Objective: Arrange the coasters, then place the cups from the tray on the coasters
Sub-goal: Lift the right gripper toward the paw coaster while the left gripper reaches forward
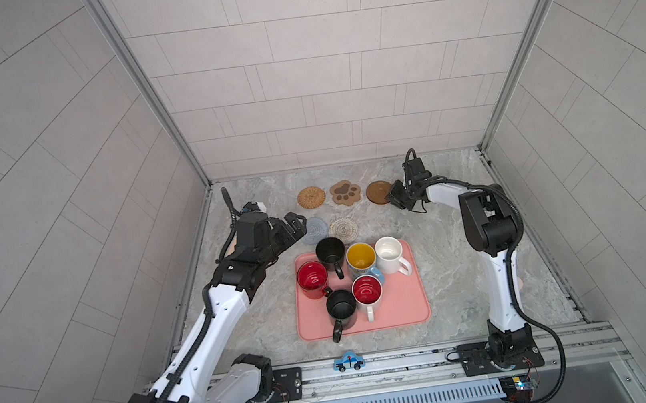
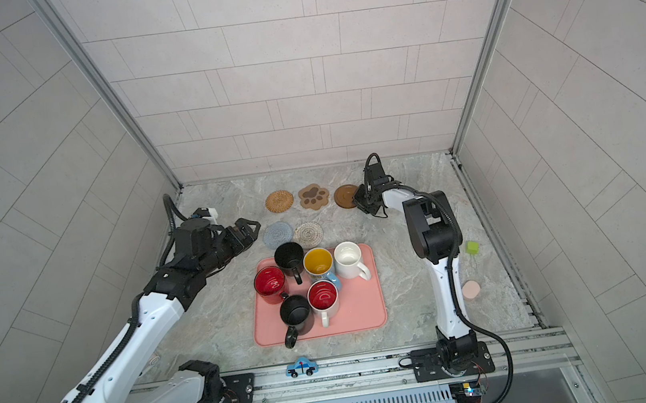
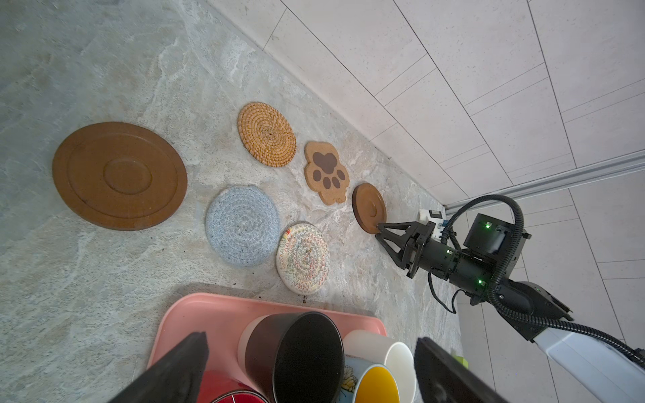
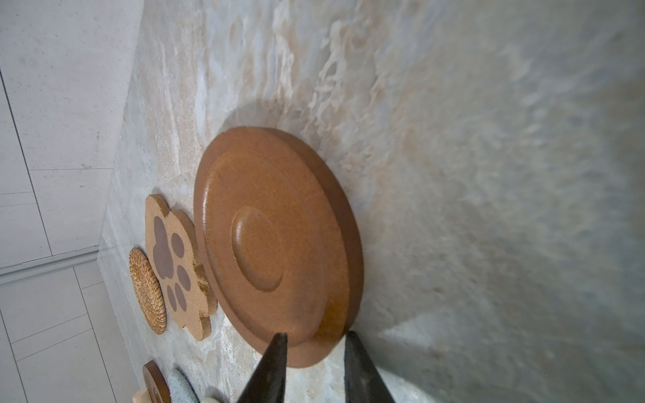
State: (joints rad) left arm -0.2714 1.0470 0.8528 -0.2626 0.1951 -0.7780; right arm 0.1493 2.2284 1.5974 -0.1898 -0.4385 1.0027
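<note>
Right, starting at the front: a blue toy car (image 1: 349, 361) sits on the rail just off the near edge of the tray (image 1: 405, 305), with a narrow strip of bare surface (image 1: 452, 274) between them. All six cups are on the tray, bunched to its left and far side, so its near right corner is open. The front black cup (image 1: 341, 309) pokes its handle out over the near rim. Beside it stands the white cup with red inside (image 1: 367, 291), and the red cup (image 1: 312, 277) crowds the left rim. Along the far rim stand the rear black cup (image 1: 330, 252), the blue cup with yellow inside (image 1: 361, 257) and the cream-white cup (image 1: 389, 251). Right of the tray a broad open lane runs up to the right arm. Past that arm, in a top view, sit a pink puck (image 2: 471, 290) and a green cube (image 2: 472, 247).

Just beyond the far rim lie the grey-blue crochet coaster (image 1: 315, 230) and the cream crochet coaster (image 1: 343, 229), side by side, nearly touching. The left end effector (image 1: 298, 225) hovers off the tray's far left corner, jaws wide apart, right beside the grey-blue one. The left wrist view shows a second brown coaster (image 3: 118, 174) flat on the surface further left of the tray, mostly hidden under the arm in both top views.

Farther back there's a row: rattan coaster (image 1: 311, 197), paw coaster (image 1: 345, 193), brown coaster (image 1: 378, 192), small gaps between them. The right end effector (image 1: 391, 197) is at the brown coaster's right rim, fingers apart, one finger on top, one at the edge. Open surface runs behind the row to the wall.
</note>
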